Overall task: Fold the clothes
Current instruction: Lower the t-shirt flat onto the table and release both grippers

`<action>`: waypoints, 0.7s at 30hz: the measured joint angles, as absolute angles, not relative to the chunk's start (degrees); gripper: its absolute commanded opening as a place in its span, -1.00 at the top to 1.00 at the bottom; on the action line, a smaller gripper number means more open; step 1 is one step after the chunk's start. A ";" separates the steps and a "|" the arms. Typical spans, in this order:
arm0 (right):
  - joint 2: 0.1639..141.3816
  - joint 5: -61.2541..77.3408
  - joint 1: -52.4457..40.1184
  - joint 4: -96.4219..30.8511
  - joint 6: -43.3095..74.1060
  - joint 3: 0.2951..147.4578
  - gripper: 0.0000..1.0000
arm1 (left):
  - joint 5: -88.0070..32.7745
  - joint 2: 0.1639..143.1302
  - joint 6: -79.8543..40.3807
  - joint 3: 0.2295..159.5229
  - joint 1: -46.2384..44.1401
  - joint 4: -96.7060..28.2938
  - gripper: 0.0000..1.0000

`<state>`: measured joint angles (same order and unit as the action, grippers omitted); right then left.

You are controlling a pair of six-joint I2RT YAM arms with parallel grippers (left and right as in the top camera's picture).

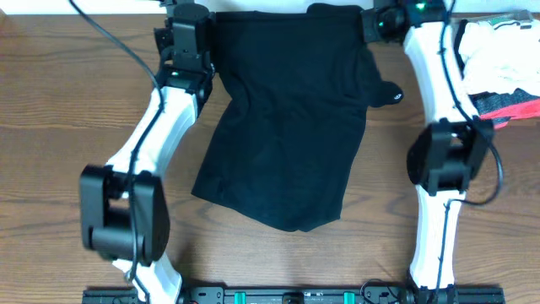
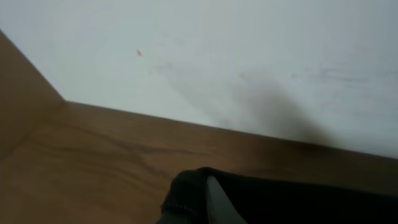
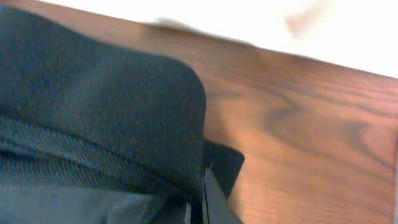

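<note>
The clothes, a black shirt (image 1: 287, 127), lie on the wooden table (image 1: 67, 101) with the top edge pulled to the far side and the lower part spread out toward the front. One sleeve (image 1: 386, 91) sticks out to the right. My left gripper (image 1: 209, 29) is shut on the shirt's far left corner. In the left wrist view, black fabric (image 2: 298, 202) wraps over a pale finger (image 2: 216, 200). At the far right corner my right gripper (image 1: 369, 24) is shut on the cloth, and the shirt (image 3: 93, 112) folds over its fingers (image 3: 211, 202).
A pile of white and red garments (image 1: 499, 63) sits at the far right of the table. A white wall (image 2: 249, 56) rises just behind the table's far edge. Both white arms flank the shirt, left (image 1: 148, 143) and right (image 1: 439, 127).
</note>
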<state>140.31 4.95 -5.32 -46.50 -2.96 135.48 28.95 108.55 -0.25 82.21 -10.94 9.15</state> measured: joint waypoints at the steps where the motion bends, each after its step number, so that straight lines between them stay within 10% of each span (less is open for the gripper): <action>1: 141.56 4.99 -5.32 -44.25 -2.52 135.44 0.97 | 28.97 109.65 -0.23 82.21 -10.92 11.14 0.88; 3: 143.81 5.13 -5.32 -39.66 -1.45 135.39 0.63 | 28.95 111.59 -0.21 82.21 -10.85 15.22 0.50; 5: 145.21 5.08 -5.32 -36.07 -0.10 135.26 -0.65 | 28.95 113.34 -0.01 82.21 -10.61 19.18 -0.42; 6: 145.60 5.02 -5.32 -35.03 0.30 135.24 -0.96 | 28.97 114.13 -0.25 82.21 -10.39 20.84 -0.86; 21: 133.12 4.21 -3.97 -51.62 2.42 135.22 -0.98 | 30.44 105.89 -1.54 82.21 -9.10 4.51 -0.96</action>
<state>133.12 4.21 -3.97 -51.62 2.42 135.22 30.44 105.89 -1.54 82.21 -9.10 4.51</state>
